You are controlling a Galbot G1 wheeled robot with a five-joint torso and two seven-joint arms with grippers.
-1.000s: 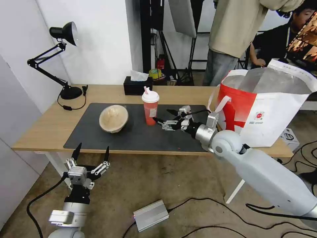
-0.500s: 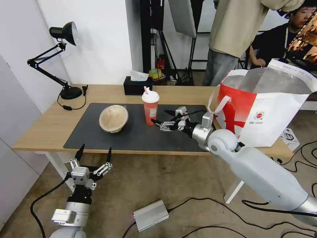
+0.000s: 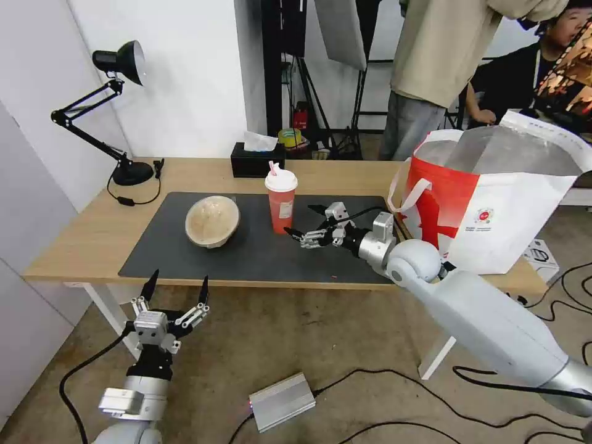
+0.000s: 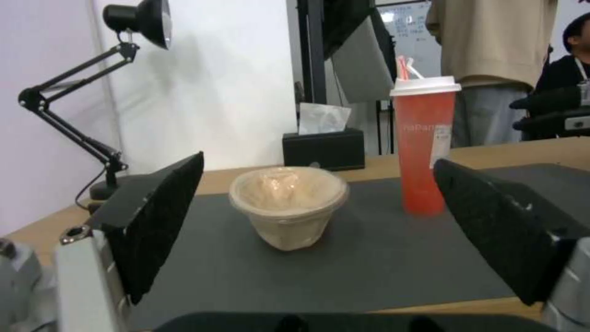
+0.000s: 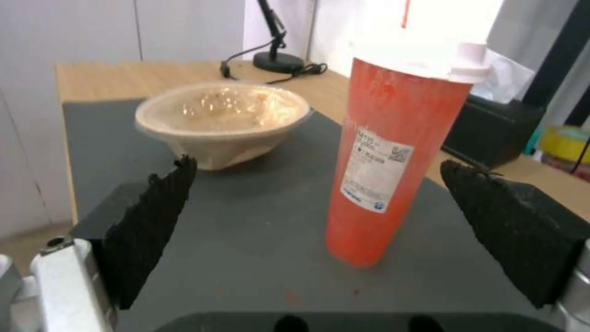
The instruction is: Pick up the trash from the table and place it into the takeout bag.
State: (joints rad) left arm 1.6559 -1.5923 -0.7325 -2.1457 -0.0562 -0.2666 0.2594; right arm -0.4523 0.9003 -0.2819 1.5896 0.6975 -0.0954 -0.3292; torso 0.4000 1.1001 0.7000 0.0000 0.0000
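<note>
I am reaching my right pincer (image 3: 306, 223) across the dark grey mat (image 3: 185, 253) toward a tall red drink cup (image 3: 281, 202) with a white lid and straw. My fingers are spread wide and released, grasping nothing. In my right wrist view the cup (image 5: 393, 152) is standing upright between my two black pads (image 5: 150, 230), apart from both. I judge I am lining up this way so the pads can close on the cup's sides without tipping it.

A beige lidded bowl (image 3: 212, 221) is sitting on the mat to the cup's left, well apart from it. It is tilted a little, its clear lid facing partly toward me. Both pieces of trash are on the bench (image 3: 86, 240), neither yet bagged.

The takeout bag (image 3: 493, 203), white and red with a silver lining, is standing at the right end of the bench. Its mouth is gaping open upward, which should let me drop things in from above. It is sitting just beside my right arm, so I judge the carry from cup to bag will be short.

My left pincer (image 3: 176, 295) is hanging just in front of the bench's front edge, fingers apart and empty, pointing up at the bowl.

A black tissue box (image 3: 257, 159) is resting at the back of the bench, and a black desk lamp (image 3: 105, 111) is standing at the far left.
</note>
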